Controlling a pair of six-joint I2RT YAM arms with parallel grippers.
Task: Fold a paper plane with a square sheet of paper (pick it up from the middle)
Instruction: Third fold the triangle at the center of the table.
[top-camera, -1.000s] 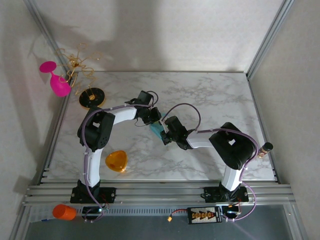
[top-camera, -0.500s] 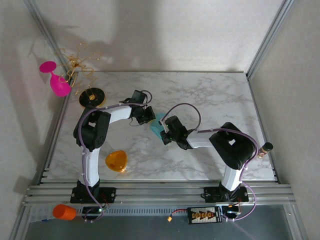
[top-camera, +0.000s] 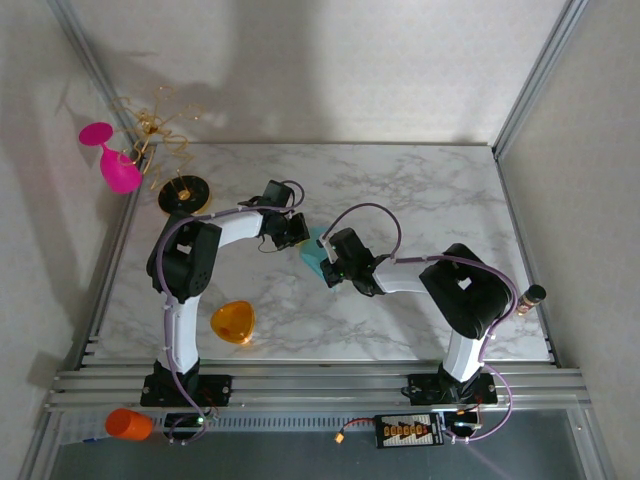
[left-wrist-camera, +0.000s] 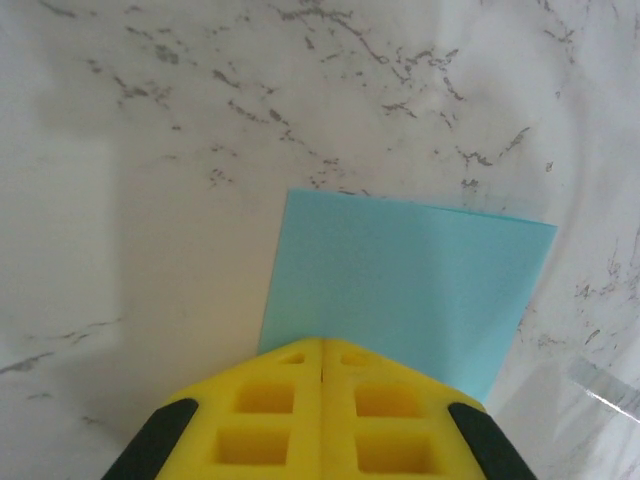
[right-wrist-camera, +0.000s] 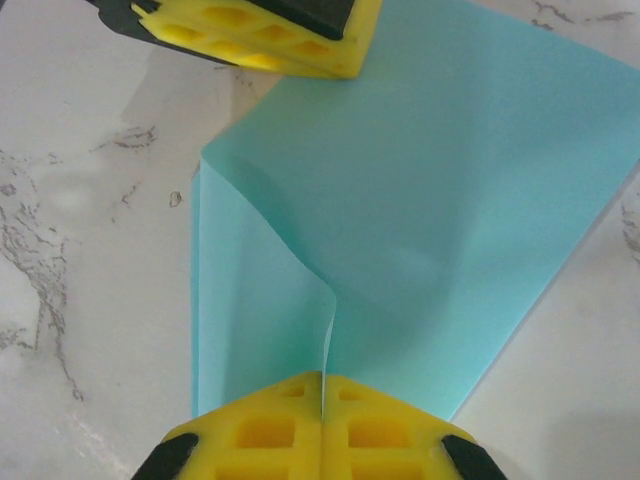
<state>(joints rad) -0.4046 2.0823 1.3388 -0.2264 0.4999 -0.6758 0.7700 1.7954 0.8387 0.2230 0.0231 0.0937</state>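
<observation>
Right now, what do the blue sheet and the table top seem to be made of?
The sheet looks like thin matte paper: it holds a sharp crease and buckles softly. The table top looks like marble or marble-print laminate, white with grey veins; I cannot tell which.

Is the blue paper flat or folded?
Partly folded: the square sheet of paper bends along a crease above the right gripper.
</observation>
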